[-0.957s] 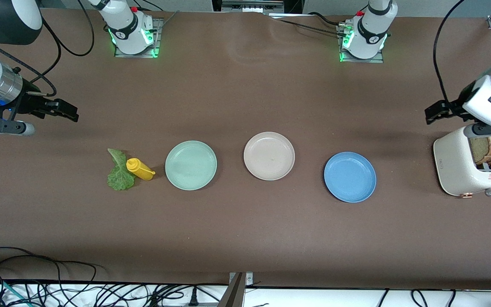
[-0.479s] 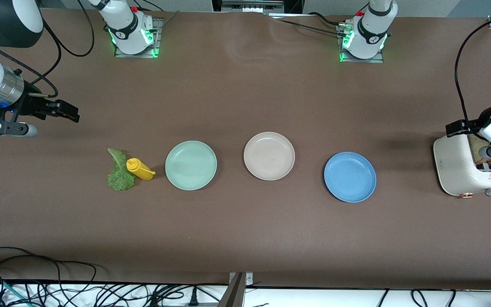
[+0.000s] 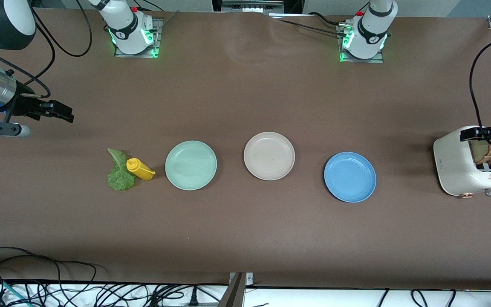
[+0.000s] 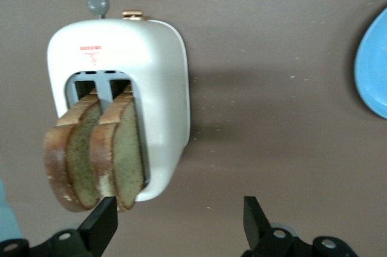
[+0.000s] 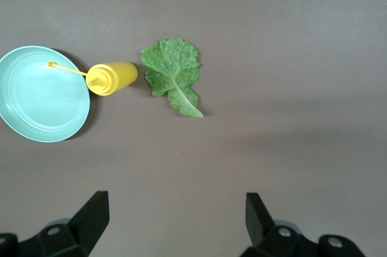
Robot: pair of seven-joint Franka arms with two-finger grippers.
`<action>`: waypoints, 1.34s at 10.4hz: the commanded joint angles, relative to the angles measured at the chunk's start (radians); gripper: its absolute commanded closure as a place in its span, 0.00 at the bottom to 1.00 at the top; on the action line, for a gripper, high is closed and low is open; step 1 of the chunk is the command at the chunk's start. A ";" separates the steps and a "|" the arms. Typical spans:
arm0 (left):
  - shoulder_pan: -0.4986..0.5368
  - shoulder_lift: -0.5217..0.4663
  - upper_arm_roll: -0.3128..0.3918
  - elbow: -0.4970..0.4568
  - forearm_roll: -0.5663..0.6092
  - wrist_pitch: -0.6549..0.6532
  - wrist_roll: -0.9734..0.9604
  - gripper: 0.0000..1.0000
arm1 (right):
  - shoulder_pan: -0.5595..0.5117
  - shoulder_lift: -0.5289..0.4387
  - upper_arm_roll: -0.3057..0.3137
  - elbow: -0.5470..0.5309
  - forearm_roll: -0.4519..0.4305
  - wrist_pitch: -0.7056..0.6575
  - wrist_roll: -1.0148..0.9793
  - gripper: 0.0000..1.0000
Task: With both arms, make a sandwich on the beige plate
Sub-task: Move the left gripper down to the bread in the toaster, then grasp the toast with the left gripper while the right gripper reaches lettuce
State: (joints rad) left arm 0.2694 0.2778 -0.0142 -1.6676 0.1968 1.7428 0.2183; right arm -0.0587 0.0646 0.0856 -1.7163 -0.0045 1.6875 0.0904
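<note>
Hovering over the white toaster (image 3: 463, 164) at the left arm's end of the worktop (image 3: 245, 234), the left hand (image 4: 180, 224) has its fingers spread wide with nothing between them; in the left wrist view one finger (image 4: 103, 224) sits just beside the lower edge of the two bread slices (image 4: 97, 157), which stand upright in the toaster's slots, and whether it touches them cannot be told. The right hand (image 5: 175, 221) hangs over bare worktop near the right arm's end, also wide open and holding nothing, and the lettuce leaf (image 5: 174, 75) lies flat well apart from it. Close beside the leaf, on the side toward the plates, stands the yellow squeeze bottle (image 3: 140, 169) upright, its nozzle reaching over the rim of the mint-green plate (image 3: 191, 165). Next in the row sits the beige plate (image 3: 269, 155), bare, well apart from both hands, with the blue plate (image 3: 350, 177) between it and the toaster.
</note>
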 commanded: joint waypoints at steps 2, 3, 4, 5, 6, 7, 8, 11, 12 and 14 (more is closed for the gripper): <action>0.042 0.040 -0.012 0.022 0.081 0.003 0.019 0.09 | -0.003 0.012 -0.007 0.015 0.008 -0.009 -0.023 0.00; 0.042 0.055 -0.012 0.022 0.084 0.001 0.019 0.09 | -0.006 0.020 -0.007 0.017 0.004 -0.009 -0.023 0.00; 0.045 0.064 -0.012 0.020 0.085 0.003 0.019 0.09 | -0.006 0.021 -0.007 0.015 0.006 -0.009 -0.023 0.00; 0.065 0.078 -0.012 0.020 0.087 0.006 0.018 0.09 | -0.012 0.021 -0.009 0.015 0.004 -0.009 -0.023 0.00; 0.070 0.086 -0.012 0.020 0.087 0.021 0.018 0.09 | -0.015 0.027 -0.010 0.012 0.004 -0.009 -0.024 0.00; 0.073 0.089 -0.012 0.020 0.085 0.021 0.018 0.09 | -0.024 0.034 -0.013 0.010 0.007 -0.006 -0.055 0.00; 0.074 0.104 -0.012 0.020 0.084 0.021 0.018 0.14 | -0.026 0.044 -0.024 0.010 0.011 -0.002 -0.113 0.00; 0.090 0.116 -0.013 0.020 0.079 0.015 0.019 0.65 | -0.024 0.067 -0.046 -0.020 0.011 0.047 -0.135 0.00; 0.096 0.116 -0.013 0.025 0.079 0.009 0.019 0.81 | -0.026 0.069 -0.046 -0.048 0.011 0.084 -0.135 0.00; 0.100 0.115 -0.013 0.034 0.079 0.006 0.019 1.00 | -0.027 0.084 -0.056 -0.097 0.011 0.145 -0.146 0.00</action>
State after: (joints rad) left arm 0.3561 0.3865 -0.0150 -1.6633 0.2500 1.7654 0.2225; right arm -0.0790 0.1493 0.0344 -1.7734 -0.0044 1.7914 -0.0264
